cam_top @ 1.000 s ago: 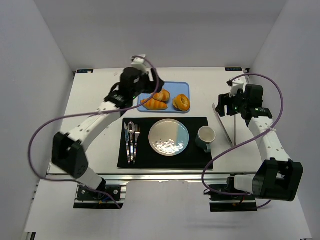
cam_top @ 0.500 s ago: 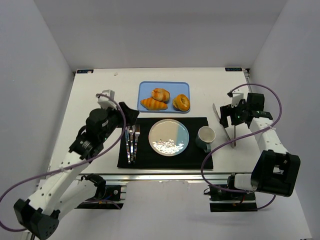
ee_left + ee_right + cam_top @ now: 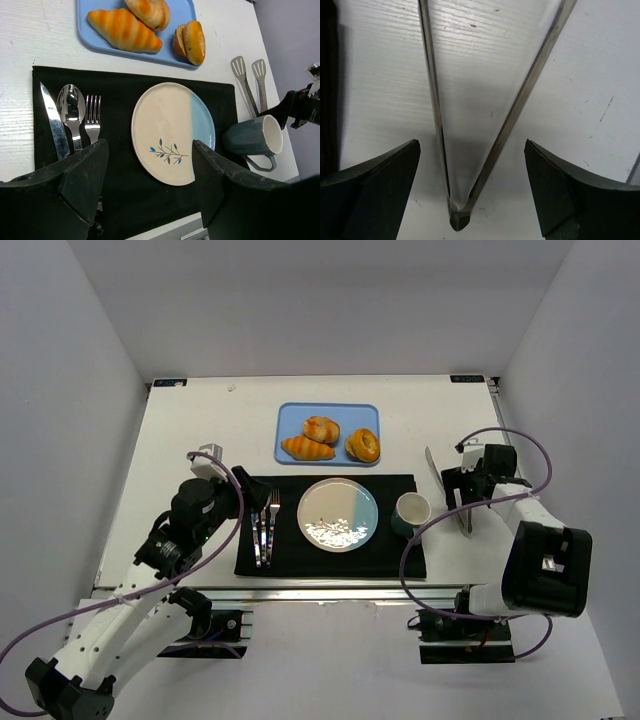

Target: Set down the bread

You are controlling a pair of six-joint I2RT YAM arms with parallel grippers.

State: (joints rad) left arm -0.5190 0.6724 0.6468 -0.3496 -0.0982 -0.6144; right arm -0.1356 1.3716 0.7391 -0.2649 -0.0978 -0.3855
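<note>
A blue tray (image 3: 290,418) lies at the 12 o'clock side of the table (image 3: 180,440). It holds all the bread: a croissant (image 3: 308,448) along its 6 o'clock edge, a roll (image 3: 322,428) touching it at 12 o'clock, and a split bun (image 3: 362,444) at 3 o'clock, apart from both.

Just at 6 o'clock of the tray lies a black mat (image 3: 300,555). On its middle sits a plate (image 3: 338,515), cream with a blue 3 o'clock side and a small branch print. A dark mug (image 3: 410,512) with a white inside stands at the plate's 3 o'clock, on the mat's edge, its handle toward 6 o'clock. At the plate's 9 o'clock lie a knife (image 3: 253,525), spoon (image 3: 263,520) and fork (image 3: 273,515), side by side and pointing to 12 o'clock.

Metal tongs (image 3: 519,100) lie on the bare table at the mug's 3 o'clock.

The left gripper (image 3: 150,150) hangs above the mat's 9 o'clock end, over the cutlery, jaws spread wide with nothing between them. The right gripper (image 3: 472,145) is low over the tongs, jaws spread wide on either side of the hinge end, touching neither arm.

The table is white with fine grain and a metal rail (image 3: 330,590) along its 6 o'clock edge. Plain pale walls (image 3: 300,300) close it in at 9, 12 and 3 o'clock.
</note>
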